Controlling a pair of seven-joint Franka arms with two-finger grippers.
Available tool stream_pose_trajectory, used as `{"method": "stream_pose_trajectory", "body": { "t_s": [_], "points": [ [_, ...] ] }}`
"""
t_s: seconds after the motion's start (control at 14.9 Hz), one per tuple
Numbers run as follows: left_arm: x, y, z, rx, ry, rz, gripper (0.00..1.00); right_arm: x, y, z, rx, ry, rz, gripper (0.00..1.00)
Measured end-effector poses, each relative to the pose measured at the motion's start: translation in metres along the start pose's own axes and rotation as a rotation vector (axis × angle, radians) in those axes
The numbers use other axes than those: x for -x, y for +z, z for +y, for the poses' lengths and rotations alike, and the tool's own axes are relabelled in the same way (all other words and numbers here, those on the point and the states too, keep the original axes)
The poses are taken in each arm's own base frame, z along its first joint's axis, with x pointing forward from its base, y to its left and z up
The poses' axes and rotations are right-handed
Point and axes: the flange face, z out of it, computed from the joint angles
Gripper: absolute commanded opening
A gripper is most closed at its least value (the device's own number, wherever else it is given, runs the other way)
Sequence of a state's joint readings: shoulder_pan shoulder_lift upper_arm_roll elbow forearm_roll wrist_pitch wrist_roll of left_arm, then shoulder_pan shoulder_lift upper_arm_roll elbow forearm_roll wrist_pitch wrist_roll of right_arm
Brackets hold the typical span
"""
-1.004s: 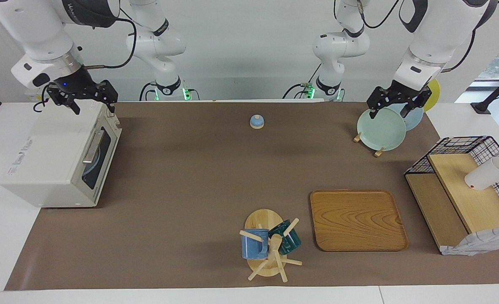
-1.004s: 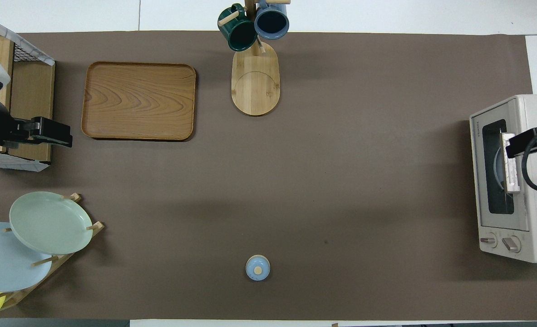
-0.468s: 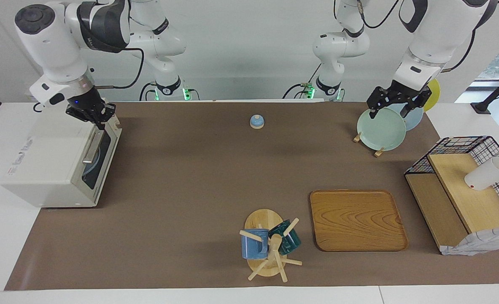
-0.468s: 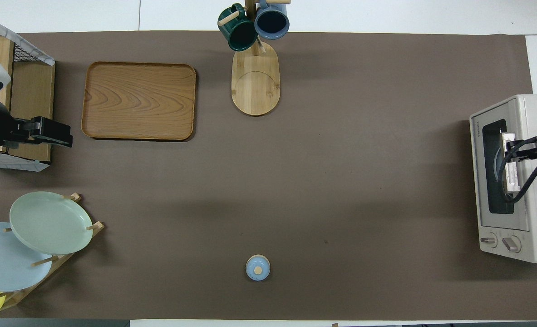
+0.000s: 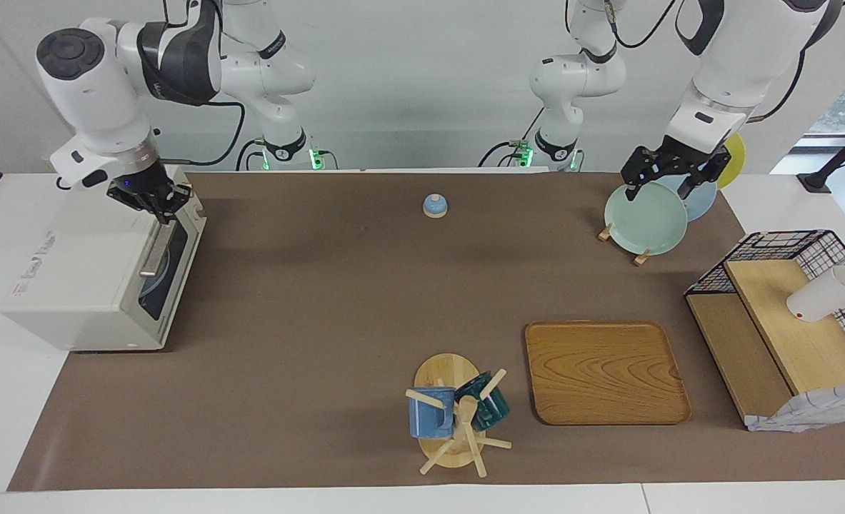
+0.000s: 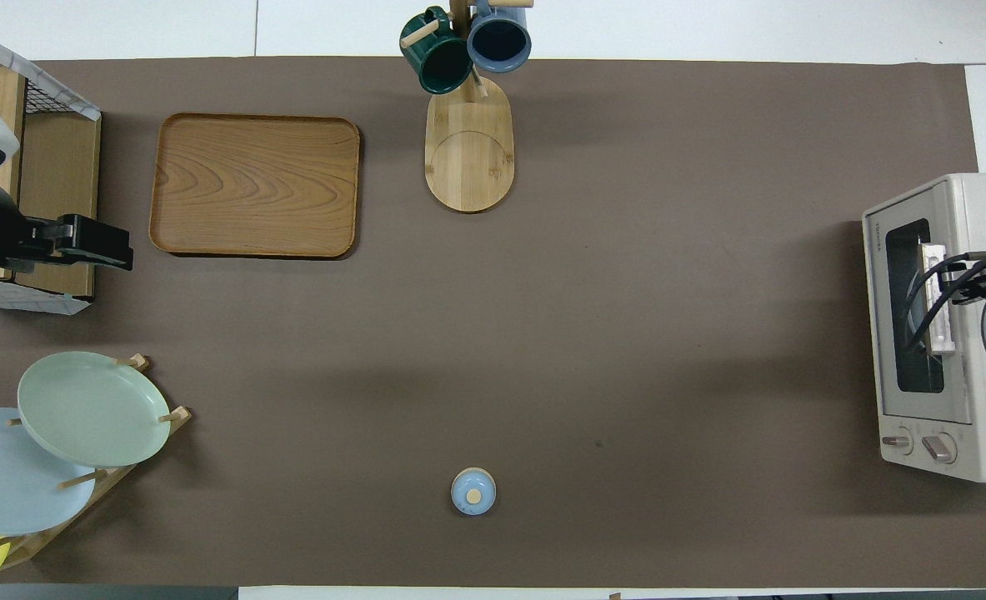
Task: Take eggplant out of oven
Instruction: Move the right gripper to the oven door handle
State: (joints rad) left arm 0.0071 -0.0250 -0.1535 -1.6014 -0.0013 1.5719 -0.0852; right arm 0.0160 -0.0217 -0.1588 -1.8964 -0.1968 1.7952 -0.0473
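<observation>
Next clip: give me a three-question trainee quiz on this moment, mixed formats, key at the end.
1. True or false: the oven door is shut.
2. Which pincer is over the oven's top front edge: A) left B) right?
3. Fill in: the left pincer waits over the ___.

Key: 1 true; 2 B; 3 table.

Right end effector (image 5: 152,201) down, left end effector (image 5: 668,177) raised
</observation>
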Motion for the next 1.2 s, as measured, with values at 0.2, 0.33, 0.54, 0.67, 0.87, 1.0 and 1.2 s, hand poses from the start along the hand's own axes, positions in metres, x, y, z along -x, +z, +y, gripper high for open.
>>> {"method": "stream_pose_trajectory", "body": {
  "t_s": [0.2, 0.33, 0.54, 0.67, 0.87, 1.0, 1.2],
  "points": [
    [0.0, 0.0, 0.0, 0.0, 0.0, 0.0, 1.0, 0.0, 0.016, -0.003, 0.0, -0.006, -0.016, 0.0],
    [0.0, 0.0, 0.0, 0.0, 0.0, 0.0, 1.0, 0.001, 0.019, -0.004, 0.0, -0.007, -0.023, 0.0],
    [0.0, 0.0, 0.0, 0.0, 0.0, 0.0, 1.0, 0.003, 0.03, -0.006, -0.002, -0.012, -0.036, 0.0],
    [0.0, 0.0, 0.0, 0.0, 0.0, 0.0, 1.0, 0.004, 0.035, -0.008, -0.002, -0.017, -0.03, 0.0],
    [0.0, 0.0, 0.0, 0.0, 0.0, 0.0, 1.0, 0.006, 0.035, -0.011, -0.003, -0.022, -0.018, 0.0],
    [0.0, 0.0, 0.0, 0.0, 0.0, 0.0, 1.0, 0.006, 0.037, -0.016, -0.006, -0.03, -0.013, 0.0],
    [0.0, 0.0, 0.0, 0.0, 0.0, 0.0, 1.0, 0.01, 0.043, -0.038, -0.069, -0.041, 0.018, 0.0]
  ]
}}
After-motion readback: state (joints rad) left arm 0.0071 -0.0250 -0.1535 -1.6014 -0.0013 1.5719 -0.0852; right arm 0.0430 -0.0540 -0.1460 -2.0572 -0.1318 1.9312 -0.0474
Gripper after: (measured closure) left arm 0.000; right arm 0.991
